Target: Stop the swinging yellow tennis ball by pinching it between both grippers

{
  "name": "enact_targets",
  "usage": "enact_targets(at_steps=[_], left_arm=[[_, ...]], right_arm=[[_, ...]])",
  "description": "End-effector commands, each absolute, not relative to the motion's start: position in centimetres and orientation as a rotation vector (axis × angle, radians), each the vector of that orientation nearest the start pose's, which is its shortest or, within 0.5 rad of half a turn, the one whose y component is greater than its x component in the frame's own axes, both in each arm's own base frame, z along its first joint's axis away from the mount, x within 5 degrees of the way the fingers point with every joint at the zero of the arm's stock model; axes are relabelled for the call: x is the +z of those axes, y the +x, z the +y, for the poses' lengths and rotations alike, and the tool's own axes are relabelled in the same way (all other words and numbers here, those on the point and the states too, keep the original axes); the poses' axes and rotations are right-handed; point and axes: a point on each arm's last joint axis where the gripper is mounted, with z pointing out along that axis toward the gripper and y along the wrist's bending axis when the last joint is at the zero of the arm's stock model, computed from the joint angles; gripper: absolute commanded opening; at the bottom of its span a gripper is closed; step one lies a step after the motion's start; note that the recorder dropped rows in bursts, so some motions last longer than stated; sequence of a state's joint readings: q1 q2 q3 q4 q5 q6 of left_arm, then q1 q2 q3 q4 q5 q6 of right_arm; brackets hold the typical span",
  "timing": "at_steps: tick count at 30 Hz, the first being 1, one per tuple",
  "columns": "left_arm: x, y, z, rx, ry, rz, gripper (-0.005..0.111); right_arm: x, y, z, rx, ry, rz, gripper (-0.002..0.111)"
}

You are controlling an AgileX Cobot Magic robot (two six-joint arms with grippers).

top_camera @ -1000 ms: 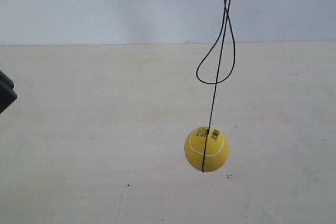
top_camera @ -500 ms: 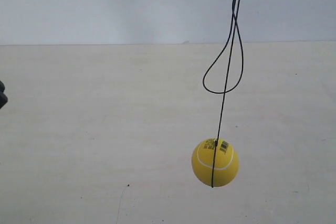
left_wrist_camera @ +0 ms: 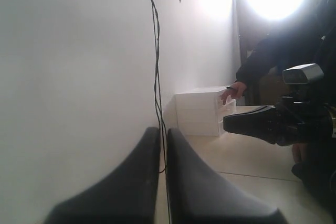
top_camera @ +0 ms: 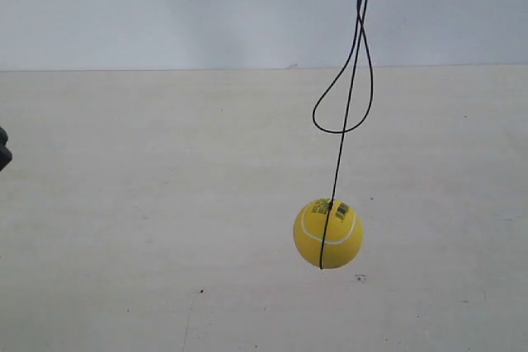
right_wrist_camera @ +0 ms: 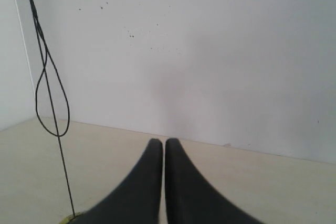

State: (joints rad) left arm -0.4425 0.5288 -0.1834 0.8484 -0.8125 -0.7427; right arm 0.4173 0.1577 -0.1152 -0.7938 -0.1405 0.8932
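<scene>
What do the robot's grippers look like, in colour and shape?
The left gripper and right gripper each have two smooth matte black jaws, broad at the base and curving to narrow tips. No markings or cables show on them. The right arm is black too, with a silver-grey box module.

Bench [top_camera: 124, 204]: pale, faint wood grain, fills lower three quarters of exterior frame; meets white wall [top_camera: 165, 6] along straight line. Few dark specks [top_camera: 360, 278] lower centre. White box [left_wrist_camera: 202, 113] against wall.
</scene>
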Motion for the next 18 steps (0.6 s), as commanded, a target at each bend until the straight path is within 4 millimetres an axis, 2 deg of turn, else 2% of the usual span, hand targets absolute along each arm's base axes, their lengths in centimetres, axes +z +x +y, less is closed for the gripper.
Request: enact_targets(at_steps=[1, 5, 10, 18], left_arm=[[28.2, 6.5, -8.5, -0.813, 0.706, 1.113, 0.005], [28.3, 7.2, -8.0, -0.817, 0.585, 1.167, 0.005], [27.4, 8.8, -6.9, -0.75, 0.375, 1.345, 0.005], [26.7, 9.0, -5.2, -0.584, 0.257, 1.428, 0.005]], right_arm=[[25.1, 5.6, 3.5, 0.506, -0.313, 1.405, 0.0], [25.1, 5.6, 3.5, 0.504, -0.311, 1.407, 0.0], [25.1, 5.6, 3.5, 0.506, -0.31, 1.408, 0.0], [25.1, 5.6, 3.5, 0.501, -0.313, 1.407, 0.0]])
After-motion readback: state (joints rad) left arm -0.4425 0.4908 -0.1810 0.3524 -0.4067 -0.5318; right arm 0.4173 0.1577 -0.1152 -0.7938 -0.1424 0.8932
